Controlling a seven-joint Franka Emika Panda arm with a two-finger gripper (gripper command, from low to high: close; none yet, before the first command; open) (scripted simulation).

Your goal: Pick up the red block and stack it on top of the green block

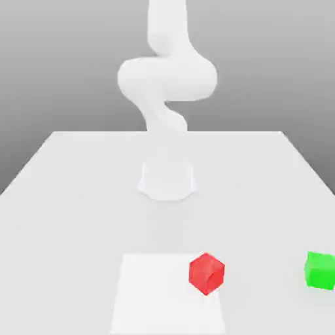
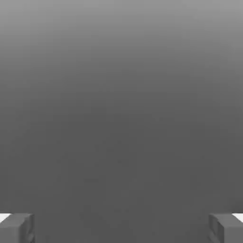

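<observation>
Nothing stacked yet | red block (image 1: 207, 273) lower centre, green block (image 1: 320, 270) lower right edge — well apart | gripper (image 2: 121, 228) fingers spread wide, empty | pick and stack both remain — arm (image 1: 167, 78) upper centre

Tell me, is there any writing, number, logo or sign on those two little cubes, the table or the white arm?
None: no words, numbers, brands or signs can be read anywhere.
Red block: plain smooth faces, no marking.
Green block: plain smooth faces, no marking.
Table: bare white surface with a lighter square patch, no text.
Robot arm: plain white, no label.
Gripper: grey fingertips, unmarked.
</observation>
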